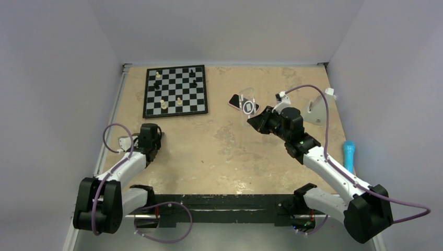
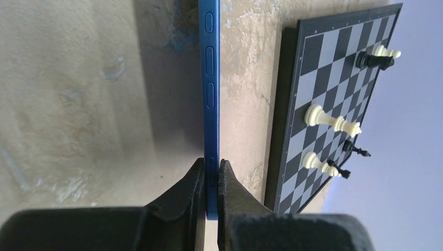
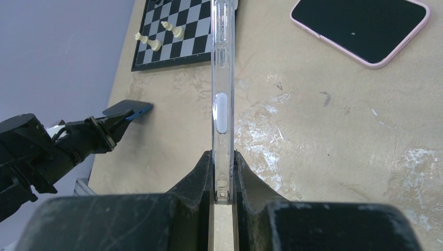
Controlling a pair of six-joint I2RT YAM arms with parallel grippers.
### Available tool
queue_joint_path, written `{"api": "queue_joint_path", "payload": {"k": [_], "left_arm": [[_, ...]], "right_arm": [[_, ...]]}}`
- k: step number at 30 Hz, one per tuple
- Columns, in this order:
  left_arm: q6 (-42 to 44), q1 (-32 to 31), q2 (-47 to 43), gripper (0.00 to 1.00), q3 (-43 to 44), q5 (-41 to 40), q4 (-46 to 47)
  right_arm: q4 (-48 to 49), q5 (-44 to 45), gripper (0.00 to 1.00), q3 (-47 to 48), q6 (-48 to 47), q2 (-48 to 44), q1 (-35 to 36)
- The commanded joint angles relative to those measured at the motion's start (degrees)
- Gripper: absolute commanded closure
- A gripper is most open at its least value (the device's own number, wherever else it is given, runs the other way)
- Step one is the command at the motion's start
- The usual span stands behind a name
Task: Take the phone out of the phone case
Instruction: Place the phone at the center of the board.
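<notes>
Blue and slim, a device with side buttons (image 2: pixel 211 78) is pinched edge-on in the closed left pincer (image 2: pixel 211 166), at the left side of the tabletop (image 1: pixel 219 151). Further right another phone (image 3: pixel 360 29) lies bare on the tabletop, screen up. Near it, the right pincer (image 3: pixel 223 157) is clamped on the empty phone case (image 3: pixel 222 63), held on edge. The separation looks done. The next move probably calls for setting the blue phone down gently.
</notes>
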Motion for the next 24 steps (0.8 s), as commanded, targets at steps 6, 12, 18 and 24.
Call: {"api": "queue_joint_path", "payload": {"k": [6,12,18,24], "left_arm": [[1.05,1.62,4.16,1.00,0.21,-0.37,10.34],[0.05,1.62,2.27,0.58,1.14,0.70,0.74],[2.53,1.62,-1.58,0.04,4.49,0.18,-10.07],[4.42,1.62,-5.20,0.00,16.40,1.96,-32.14]], "right_arm": [[1.31,-0.78,1.00,0.76,-0.59,-0.48,0.12],[1.65,-1.60,1.00,1.17,-0.53,0.28,0.13],[1.83,-1.92,1.00,1.58,-0.56,0.57,0.12],[1.92,-1.49,1.00,2.03,-0.60,1.16,0.12]]}}
